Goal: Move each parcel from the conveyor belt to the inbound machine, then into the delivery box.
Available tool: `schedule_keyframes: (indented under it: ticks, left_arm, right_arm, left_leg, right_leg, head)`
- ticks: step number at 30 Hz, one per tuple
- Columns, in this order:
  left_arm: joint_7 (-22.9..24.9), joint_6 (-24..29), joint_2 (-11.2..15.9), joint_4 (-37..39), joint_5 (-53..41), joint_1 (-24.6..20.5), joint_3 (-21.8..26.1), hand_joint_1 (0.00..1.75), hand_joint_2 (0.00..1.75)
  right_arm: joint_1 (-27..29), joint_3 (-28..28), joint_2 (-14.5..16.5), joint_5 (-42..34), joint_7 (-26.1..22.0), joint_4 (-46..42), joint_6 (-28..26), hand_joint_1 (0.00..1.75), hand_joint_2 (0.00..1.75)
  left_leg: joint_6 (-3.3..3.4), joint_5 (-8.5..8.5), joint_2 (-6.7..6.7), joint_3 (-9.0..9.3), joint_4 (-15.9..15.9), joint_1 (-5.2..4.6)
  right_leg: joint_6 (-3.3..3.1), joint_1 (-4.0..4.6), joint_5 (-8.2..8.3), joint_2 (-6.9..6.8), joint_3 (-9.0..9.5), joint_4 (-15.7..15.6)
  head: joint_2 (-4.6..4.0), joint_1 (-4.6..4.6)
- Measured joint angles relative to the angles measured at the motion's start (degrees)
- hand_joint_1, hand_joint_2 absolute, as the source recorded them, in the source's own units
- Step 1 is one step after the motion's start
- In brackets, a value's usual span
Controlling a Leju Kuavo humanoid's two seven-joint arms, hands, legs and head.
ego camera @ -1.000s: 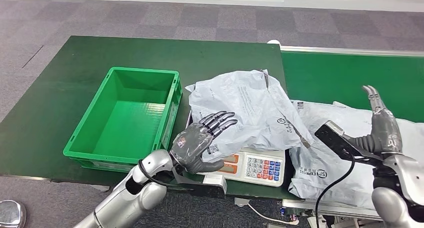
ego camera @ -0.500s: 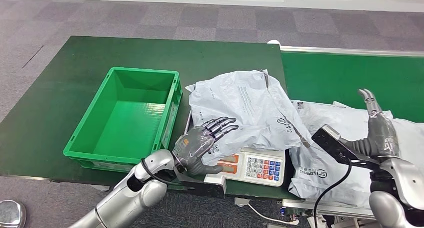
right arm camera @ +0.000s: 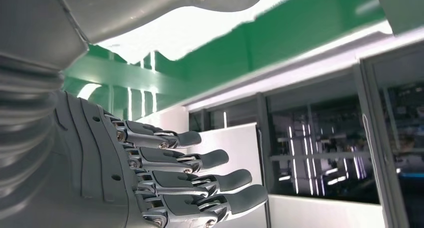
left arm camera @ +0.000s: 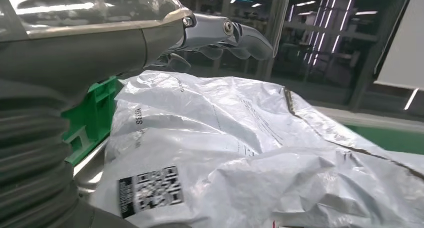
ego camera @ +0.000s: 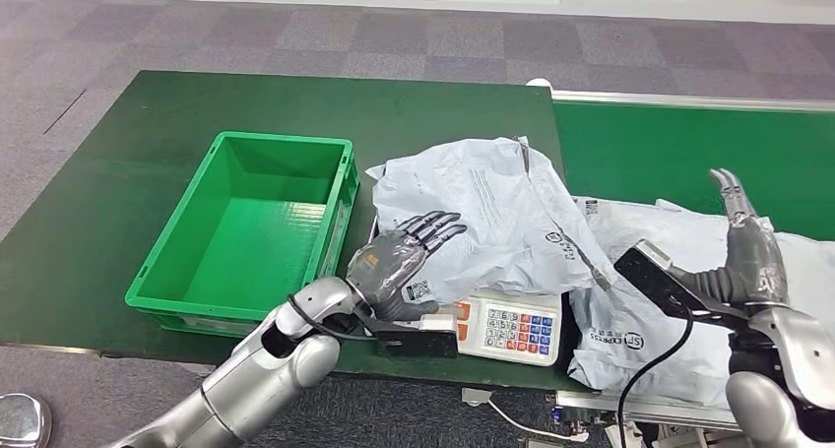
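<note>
Lying crumpled across the scale (ego camera: 497, 325) at the centre of the head view is a grey parcel (ego camera: 482, 217), its lower left edge and barcode label right beside the left hand (ego camera: 399, 266). That hand is spread flat with fingers apart, reaching over the parcel's near corner; it grips nothing, and whether the palm touches the plastic cannot be told. In the left wrist view the fingers (left arm camera: 240, 35) hang extended above the parcel (left arm camera: 260, 153), apart from it, with the label toward the lower left of that frame.

To the left of the scale sits the green box (ego camera: 187, 261) on the dark green table (ego camera: 108, 172). A second parcel (ego camera: 679, 310) lies at the lower right, partly on the belt (ego camera: 679, 148), which fills the upper right. Above it the right hand (ego camera: 753, 256) stands upright at the right edge, fingers straight and close together, holding nothing; the right wrist view shows those fingers (right arm camera: 200, 180) extended side by side
</note>
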Motion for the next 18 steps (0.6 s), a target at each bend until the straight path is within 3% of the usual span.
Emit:
schedule_keyframes:
  ticks: [10,18]
  left_arm:
    - [3.7,-5.6,-6.3,15.2,-2.9,-9.3,-2.2,0.00,1.75]
    - [3.8,-6.5,-7.7,22.0,-2.9,-11.9,-2.9,0.00,1.75]
  right_arm:
    - [-6.5,1.8,4.1,3.0,0.7,3.6,-0.6,0.00,1.75]
    - [-9.0,2.9,5.7,3.3,0.9,5.9,-0.8,0.00,1.75]
  left_leg:
    - [0.01,0.11,0.00,0.00,0.0,0.01]
    - [0.00,0.12,-0.01,-0.02,0.0,0.02]
  right_leg:
    - [-0.03,0.02,0.08,0.01,0.00,0.0]
    - [-0.04,0.03,0.07,-0.01,-0.02,0.0]
  head:
    - [0.00,0.00]
    - [0.00,0.00]
